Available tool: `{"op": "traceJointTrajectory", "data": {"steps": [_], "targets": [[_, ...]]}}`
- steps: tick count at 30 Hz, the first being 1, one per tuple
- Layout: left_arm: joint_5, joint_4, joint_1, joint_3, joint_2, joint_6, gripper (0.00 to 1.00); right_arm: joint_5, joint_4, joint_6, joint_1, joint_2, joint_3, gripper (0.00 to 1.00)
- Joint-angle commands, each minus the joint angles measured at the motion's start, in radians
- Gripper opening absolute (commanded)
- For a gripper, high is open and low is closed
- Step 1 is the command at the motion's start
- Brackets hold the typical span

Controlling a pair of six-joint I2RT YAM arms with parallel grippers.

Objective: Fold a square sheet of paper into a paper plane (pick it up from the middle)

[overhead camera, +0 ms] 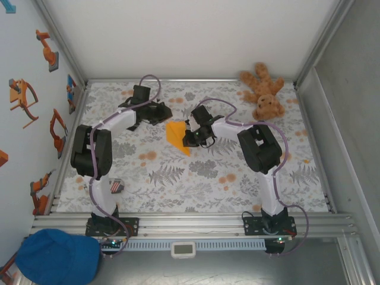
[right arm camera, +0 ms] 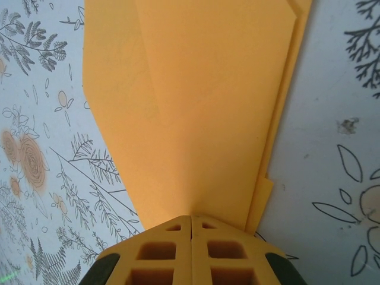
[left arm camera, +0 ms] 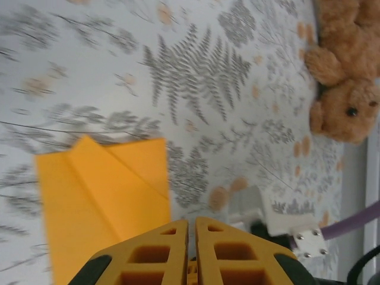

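Middle of the floral-patterned tabletop [overhead camera: 208,178]: folded orange-yellow square sheet of paper [overhead camera: 177,136], left gripper [overhead camera: 166,114] just behind it, right gripper [overhead camera: 190,135] at its right edge. Far right corner: brown plush teddy bear [overhead camera: 264,92].

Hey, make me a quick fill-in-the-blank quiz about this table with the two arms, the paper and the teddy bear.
1. The folded paper is pinched by the ____ arm's pincer.
2. The teddy bear lies in the table's far ____ corner.
3. The blue cap lies in front of the table at the near ____ corner.
Missing words: right; right; left.
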Motion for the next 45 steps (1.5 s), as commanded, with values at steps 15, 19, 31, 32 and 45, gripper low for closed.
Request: {"op": "traceJointTrajectory", "data": {"steps": [15,19,31,32,45], "targets": [[-0.011,-0.063,-0.019,0.133,0.274,0.017,0.05,-0.052,-0.095,-0.006,0.001,-0.003,-0.021,0.00],[-0.024,-0.068,-0.019,0.094,0.287,0.016,0.03,-0.092,0.022,0.093,0.001,-0.032,0.017,0.00],[-0.032,-0.041,-0.014,0.042,0.304,0.003,0.03,-0.046,0.017,0.155,0.008,0.058,0.168,0.00],[-0.032,-0.041,-0.016,0.042,0.304,0.003,0.03,-0.039,0.009,0.157,0.010,0.073,0.182,0.00],[-0.035,-0.048,-0.006,0.029,0.320,0.004,0.02,-0.018,-0.041,0.133,0.030,0.151,0.225,0.00]]}}
